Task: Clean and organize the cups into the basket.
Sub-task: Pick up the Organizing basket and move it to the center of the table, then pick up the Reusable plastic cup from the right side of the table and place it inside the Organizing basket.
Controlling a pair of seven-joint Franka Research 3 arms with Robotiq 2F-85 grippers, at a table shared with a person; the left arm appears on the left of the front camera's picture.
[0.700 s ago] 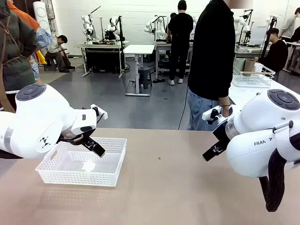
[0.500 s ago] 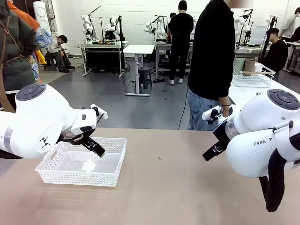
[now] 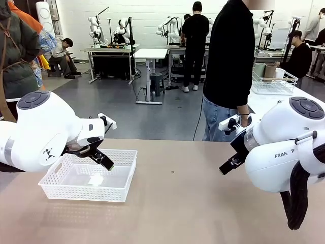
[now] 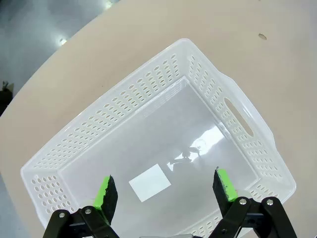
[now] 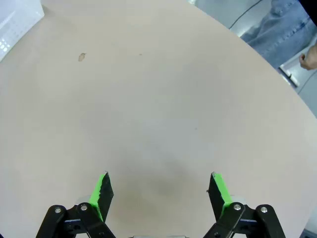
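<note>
Left claw (image 4: 166, 186): jaws spread wide, nothing between the green pads (image 4: 105, 191). It hangs tilted above the basket (image 4: 148, 94), apart from it, fingertips aimed down into the interior. From this claw's camera the basket floor lies straight ahead. A white rectangular label (image 4: 150, 182) sits on the floor just beyond the gap between the fingers, nearer the left pad. One oval handle cutout shows in the wall past the right finger. No cup stands inside the basket.

Right claw (image 5: 158, 191): jaws equally wide, holding nothing. It hovers over bare table (image 3: 177, 213), fingers pointed at the tan surface. A corner of the basket shows far ahead and to the left of this claw, well apart. A small dark mark (image 5: 81, 57) lies on the tabletop between the two, closer to the basket.

Person: stands at the far edge, beyond the right claw, in a dark top and jeans. One hand (image 3: 245, 120) hangs near that arm's wrist joint.

Cups: a pale green cup (image 3: 260, 69) and a tan cup (image 3: 270, 71) stand upright on a neighbouring table, well beyond the right claw, inside a wire-grid basket (image 3: 274, 84).
</note>
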